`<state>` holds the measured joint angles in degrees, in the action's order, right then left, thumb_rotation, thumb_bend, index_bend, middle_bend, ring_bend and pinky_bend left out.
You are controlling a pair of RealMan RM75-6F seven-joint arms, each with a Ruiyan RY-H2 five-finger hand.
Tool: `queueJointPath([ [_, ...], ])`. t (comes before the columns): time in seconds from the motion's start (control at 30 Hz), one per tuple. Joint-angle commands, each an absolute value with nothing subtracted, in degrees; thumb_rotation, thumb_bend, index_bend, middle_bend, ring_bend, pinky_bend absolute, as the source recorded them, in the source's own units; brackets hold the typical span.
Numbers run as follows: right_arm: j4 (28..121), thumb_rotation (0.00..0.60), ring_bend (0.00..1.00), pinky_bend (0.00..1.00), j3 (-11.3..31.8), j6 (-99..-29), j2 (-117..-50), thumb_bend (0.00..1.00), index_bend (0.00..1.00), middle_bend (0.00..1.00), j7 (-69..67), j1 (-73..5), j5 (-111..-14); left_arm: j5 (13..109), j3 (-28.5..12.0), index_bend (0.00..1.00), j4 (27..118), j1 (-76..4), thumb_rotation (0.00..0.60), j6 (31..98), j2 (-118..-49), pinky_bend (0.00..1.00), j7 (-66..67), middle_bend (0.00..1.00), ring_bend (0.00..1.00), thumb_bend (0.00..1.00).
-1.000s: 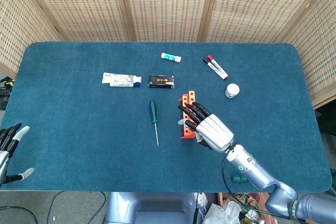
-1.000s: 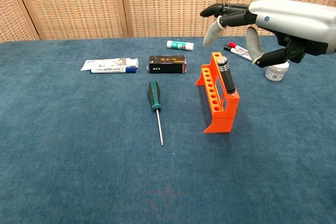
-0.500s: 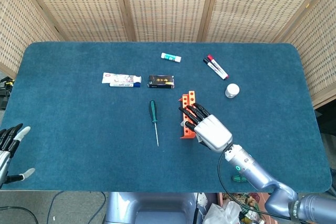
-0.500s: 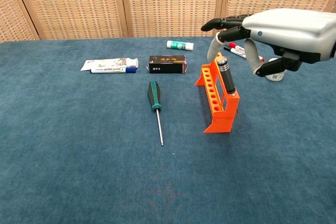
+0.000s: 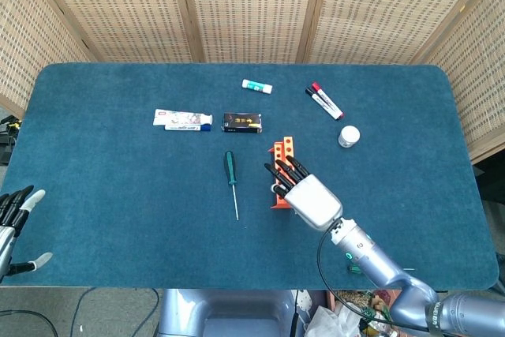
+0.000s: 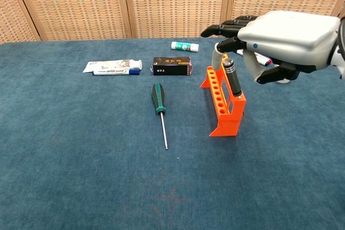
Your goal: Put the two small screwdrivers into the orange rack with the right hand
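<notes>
Two screwdrivers were visible from the head view: the green-handled screwdriver [image 5: 230,176] lay flat on the table [image 5: 95,195], well off to the left of the right hand [image 5: 304,192], and the other was mostly hidden under that hand. Right hand hovered over the orange rack [image 5: 278,173], fingers [image 5: 278,172] spread, nothing gripped. Left hand [image 5: 14,219] sat at the near left table edge, fingers apart, holding nothing. Beyond the right hand: black box [image 5: 242,121], toothpaste tube [image 5: 182,119], glue stick [image 5: 256,86], two markers [image 5: 324,100], and a small white jar [image 5: 349,136] off to its right.

Chest view: right hand [image 6: 269,39] was above and just right of the rack [image 6: 222,103], fingers [image 6: 223,28] extended and apart, thumb hanging down, gripping nothing. Black-handled screwdriver [image 6: 233,78] stood upright in the rack, its top just below the hand; couldn't tell if they touched. Green-handled screwdriver [image 6: 159,109] lay on the table [image 6: 81,176] left of the rack, tip toward the camera. Box [image 6: 172,65] and tube [image 6: 112,67] were beyond it, glue stick [image 6: 184,46] behind. Markers [image 6: 260,57] were mostly hidden by the hand.
</notes>
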<state>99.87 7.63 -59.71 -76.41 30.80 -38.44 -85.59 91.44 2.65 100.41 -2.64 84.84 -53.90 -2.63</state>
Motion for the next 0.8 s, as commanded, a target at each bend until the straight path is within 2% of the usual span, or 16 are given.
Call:
queueJointPath([
  [0.03, 99.98, 0.600, 0.00, 0.06, 7.73, -59.64, -76.53, 1.00, 0.32, 0.02, 32.07, -38.45, -84.45, 91.47, 2.68, 0.00, 100.43, -2.61, 0.600, 84.85, -53.92, 0.00, -2.60, 0.00, 0.00, 0.00],
  [0.13, 100.19, 0.600, 0.00, 0.06, 7.78, -59.26, -76.62, 1.00, 0.32, 0.03, 33.26, -38.66, -83.43, 91.51, 2.69, 0.00, 100.50, -2.62, 0.600, 84.86, -53.91, 0.00, -2.54, 0.00, 0.00, 0.00],
  [0.53, 101.35, 0.600, 0.00, 0.08, 7.15, -59.82, -75.89, 1.00, 0.40, 0.23, 33.41, -38.69, -83.52, 91.34, 2.59, 0.00, 100.38, -2.64, 0.600, 84.83, -53.95, 0.00, -2.61, 0.00, 0.00, 0.00],
  [0.8, 101.37, 0.600, 0.00, 0.08, 6.99, -60.23, -75.07, 1.00, 0.41, 0.24, 32.70, -38.66, -83.76, 91.40, 2.61, 0.00, 100.47, -2.60, 0.600, 84.90, -53.96, 0.00, -2.49, 0.00, 0.00, 0.00],
])
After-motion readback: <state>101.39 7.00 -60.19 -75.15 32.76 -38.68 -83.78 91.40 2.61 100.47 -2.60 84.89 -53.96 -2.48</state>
